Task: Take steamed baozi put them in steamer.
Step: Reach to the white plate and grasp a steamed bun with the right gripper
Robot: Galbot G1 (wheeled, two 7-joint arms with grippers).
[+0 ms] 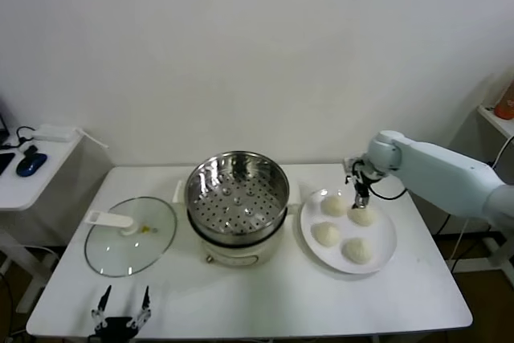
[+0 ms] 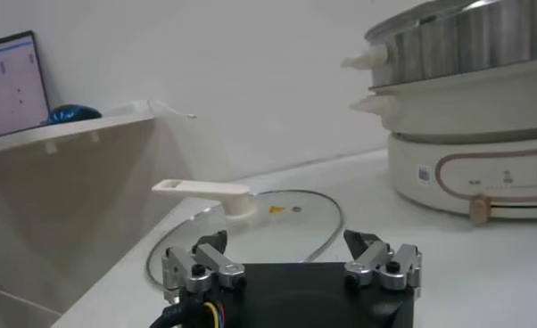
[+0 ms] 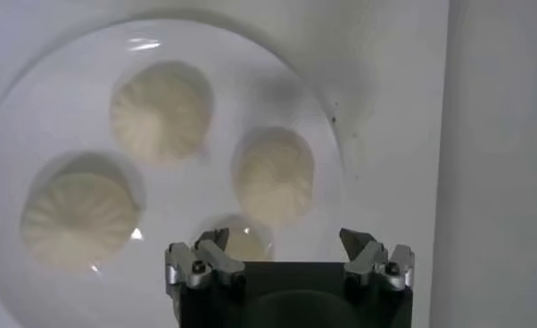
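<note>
Four off-white baozi lie on a white plate right of the steamer: far-left, far-right, near-left and near-right. The steamer is a shiny steel pot with a perforated floor, empty, on a cream cooker base. My right gripper hangs open just above the plate's far baozi. In the right wrist view it is open over the plate, with one baozi ahead of it and another partly hidden below it. My left gripper is open and empty at the table's front left.
A glass lid with a white handle lies flat left of the steamer and shows in the left wrist view. A side table with a blue mouse stands at far left. A shelf edge is at far right.
</note>
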